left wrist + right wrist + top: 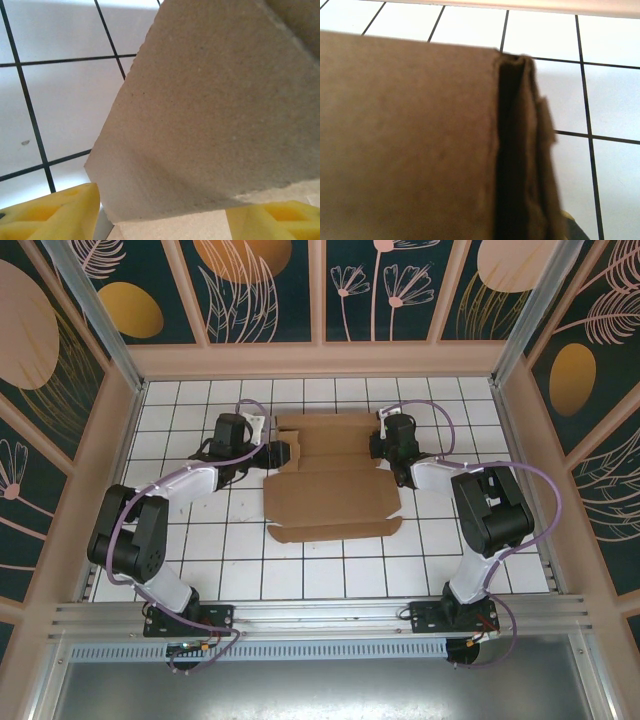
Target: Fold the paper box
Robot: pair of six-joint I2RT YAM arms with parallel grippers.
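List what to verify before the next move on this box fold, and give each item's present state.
1. The paper box lies on the table, near flap flat: ok.
2. The left gripper has its jaws open, with a flap between them: ok.
3. The right gripper has its jaws shut on the folded side wall: ok.
4. Left flap tucked in: not ok.
5. Right hold firm enough to pull against: cannot tell.

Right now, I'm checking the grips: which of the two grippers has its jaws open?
The left gripper: its yellow fingers stand wide apart below a flap of the paper box; the right gripper is shut on the box's folded edge.
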